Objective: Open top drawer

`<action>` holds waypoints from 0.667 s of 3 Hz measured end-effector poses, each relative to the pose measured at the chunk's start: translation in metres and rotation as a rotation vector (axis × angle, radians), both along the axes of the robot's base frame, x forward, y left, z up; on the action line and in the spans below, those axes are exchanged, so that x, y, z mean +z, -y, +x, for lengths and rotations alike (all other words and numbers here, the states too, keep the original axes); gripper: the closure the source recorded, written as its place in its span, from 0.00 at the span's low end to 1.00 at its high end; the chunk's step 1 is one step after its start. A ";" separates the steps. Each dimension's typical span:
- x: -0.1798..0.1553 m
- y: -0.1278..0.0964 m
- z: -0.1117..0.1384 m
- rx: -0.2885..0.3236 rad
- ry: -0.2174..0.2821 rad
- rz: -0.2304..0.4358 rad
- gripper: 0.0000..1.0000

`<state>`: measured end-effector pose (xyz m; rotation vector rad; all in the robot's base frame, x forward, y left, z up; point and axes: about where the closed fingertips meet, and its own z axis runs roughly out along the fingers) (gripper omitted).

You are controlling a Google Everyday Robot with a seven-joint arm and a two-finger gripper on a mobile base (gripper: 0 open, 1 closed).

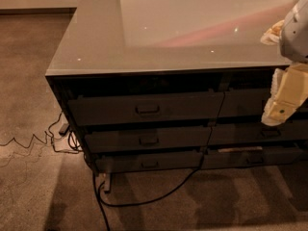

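The top drawer [144, 108] is a wide dark grey front with a small central bar handle [147, 109], right under the counter top in the left stack. None of its inner floor shows. There is a dark gap between its top edge and the counter. My gripper [278, 110], cream and white, hangs at the right edge of the view in front of the neighbouring stack's top drawer. It is well to the right of the handle and touches nothing that I can see.
Two shallower drawers [148, 139] [149, 161] sit below the top drawer. The neighbouring stack [250, 131] is to the right. The glossy grey counter top [96, 37] juts out above. Black cables [144, 198] and a thin wire [33, 139] lie on the carpet in front and to the left.
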<state>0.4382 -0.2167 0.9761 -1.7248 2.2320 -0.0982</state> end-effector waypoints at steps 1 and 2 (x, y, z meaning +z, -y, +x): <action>0.000 0.000 0.000 0.000 0.000 0.000 0.00; -0.005 -0.002 0.003 0.043 -0.005 0.065 0.00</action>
